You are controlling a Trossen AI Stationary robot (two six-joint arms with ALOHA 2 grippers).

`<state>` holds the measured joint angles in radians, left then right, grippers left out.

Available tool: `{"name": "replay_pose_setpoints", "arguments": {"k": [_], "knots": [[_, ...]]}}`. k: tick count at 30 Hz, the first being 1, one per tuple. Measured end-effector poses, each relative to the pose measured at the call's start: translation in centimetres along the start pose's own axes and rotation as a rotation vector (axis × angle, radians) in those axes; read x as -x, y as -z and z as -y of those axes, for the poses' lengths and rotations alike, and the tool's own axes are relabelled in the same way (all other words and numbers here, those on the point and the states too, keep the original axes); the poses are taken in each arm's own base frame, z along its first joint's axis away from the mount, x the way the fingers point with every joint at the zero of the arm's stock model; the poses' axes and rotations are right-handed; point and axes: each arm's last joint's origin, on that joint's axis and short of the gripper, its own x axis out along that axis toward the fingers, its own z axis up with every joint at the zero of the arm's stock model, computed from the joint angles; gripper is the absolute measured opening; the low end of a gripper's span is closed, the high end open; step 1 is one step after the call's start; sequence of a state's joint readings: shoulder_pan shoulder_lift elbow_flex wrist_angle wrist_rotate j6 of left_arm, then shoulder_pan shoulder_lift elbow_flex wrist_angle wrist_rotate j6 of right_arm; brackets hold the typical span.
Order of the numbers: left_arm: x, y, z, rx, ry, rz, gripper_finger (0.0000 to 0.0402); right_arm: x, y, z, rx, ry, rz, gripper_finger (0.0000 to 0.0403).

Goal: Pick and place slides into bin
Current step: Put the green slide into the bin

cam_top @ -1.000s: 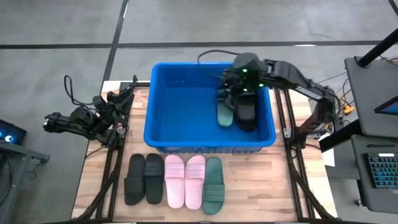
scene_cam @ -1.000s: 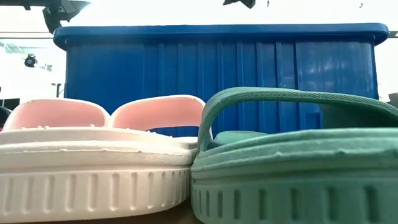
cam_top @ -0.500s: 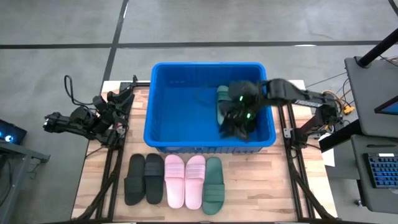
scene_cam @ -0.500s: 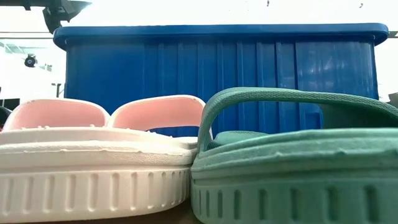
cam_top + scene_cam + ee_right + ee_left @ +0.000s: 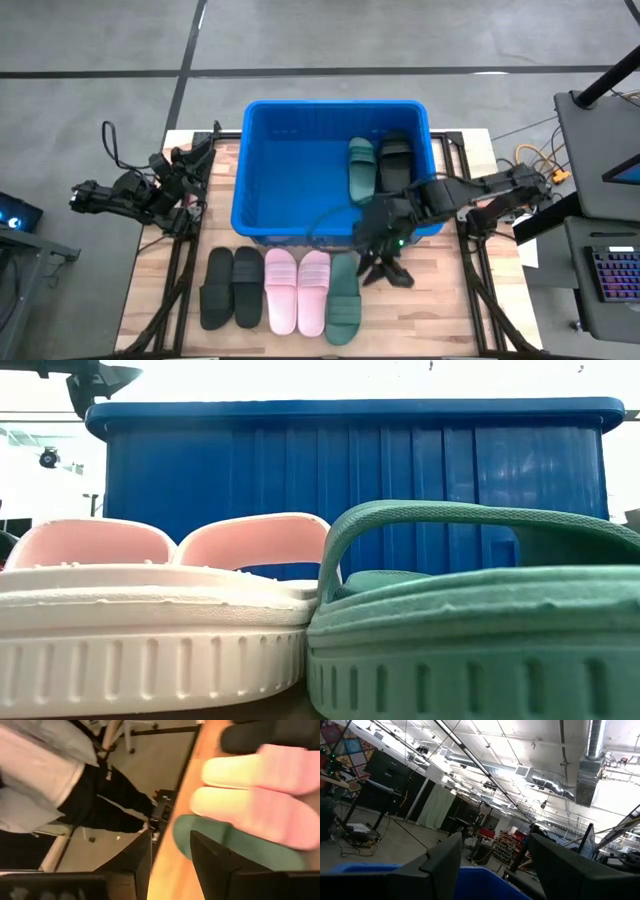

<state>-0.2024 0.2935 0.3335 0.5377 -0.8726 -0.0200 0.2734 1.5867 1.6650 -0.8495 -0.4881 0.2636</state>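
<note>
1. The table [image 5: 440, 300] is light wood and fills the middle of the high view. The blue bin [image 5: 262, 170] stands on its upper half.
2. Inside the bin, at the right side, lie two slides side by side: a green one [image 5: 361, 169] and a black one [image 5: 395, 160].
3. In the lower middle of the high view five slides lie in a row on the table: a black pair [image 5: 231, 287], a pink pair [image 5: 297, 290] and one green slide [image 5: 344, 299] at the right end.
4. The right gripper [image 5: 385, 268] hangs just below the bin's front wall, beside the upper right of that green slide. In its wrist view the fingers [image 5: 212, 855] stand apart with nothing between them.
5. The left gripper [image 5: 492, 862] rests at the far left of the table; its fingers are spread and empty.
6. I judge that the step is reaching for the next slide, probably the green one. The next move calls for lowering over its strap and closing on it.
</note>
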Motion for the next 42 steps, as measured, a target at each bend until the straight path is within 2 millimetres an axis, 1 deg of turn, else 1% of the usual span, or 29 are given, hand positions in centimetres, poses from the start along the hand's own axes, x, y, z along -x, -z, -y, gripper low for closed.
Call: {"name": "replay_pose_setpoints", "arguments": {"k": [2,6,9,12,15,18,20,23,27,32,37,40,42], "knots": [[0.0,0.0,0.0,0.000,0.000,0.000,0.0217,-0.9,0.3,-0.3,-0.034,0.001,0.002,0.0122],[0.0,0.0,0.0,-0.002,0.000,-0.001,0.0217,-3.2,1.1,-0.1,-0.137,-0.003,-0.025,0.0121],[0.0,0.0,0.0,-0.002,0.001,-0.001,0.0217,-5.2,1.5,0.2,-0.178,-0.014,-0.017,0.0124],[0.0,0.0,0.0,-0.005,0.003,-0.004,0.0217,-7.7,2.0,1.4,-0.217,-0.008,-0.028,0.0131],[0.0,0.0,0.0,-0.006,0.003,-0.004,0.0217,-9.9,2.5,2.7,-0.258,0.010,-0.050,0.0146],[0.0,0.0,0.0,-0.005,0.003,-0.004,0.0217,-11.9,3.0,3.8,-0.293,0.019,-0.089,0.0168],[0.0,0.0,0.0,-0.005,0.004,-0.004,0.0217,-13.1,3.4,4.4,-0.310,-0.005,-0.134,0.0181],[0.0,0.0,0.0,-0.005,0.004,-0.004,0.0217,-14.3,3.5,4.8,-0.327,-0.037,-0.172,0.0187],[0.0,0.1,0.0,-0.012,0.006,-0.009,0.0217,-15.0,2.8,3.7,-0.285,0.000,-0.137,0.0172],[0.0,0.2,0.0,-0.019,0.008,-0.015,0.0217,-14.9,2.0,1.0,-0.167,0.164,-0.027,0.0154],[0.0,0.3,0.0,-0.024,0.011,-0.020,0.0217,-14.8,2.0,-2.0,-0.067,0.366,0.037,0.0142],[0.0,0.3,0.0,-0.025,0.014,-0.020,0.0217,-15.2,2.3,-3.8,-0.030,0.405,0.056,0.0136],[0.0,0.3,0.0,-0.025,0.014,-0.021,0.0217,-15.9,2.7,-4.7,-0.023,0.415,0.040,0.0133]]}}
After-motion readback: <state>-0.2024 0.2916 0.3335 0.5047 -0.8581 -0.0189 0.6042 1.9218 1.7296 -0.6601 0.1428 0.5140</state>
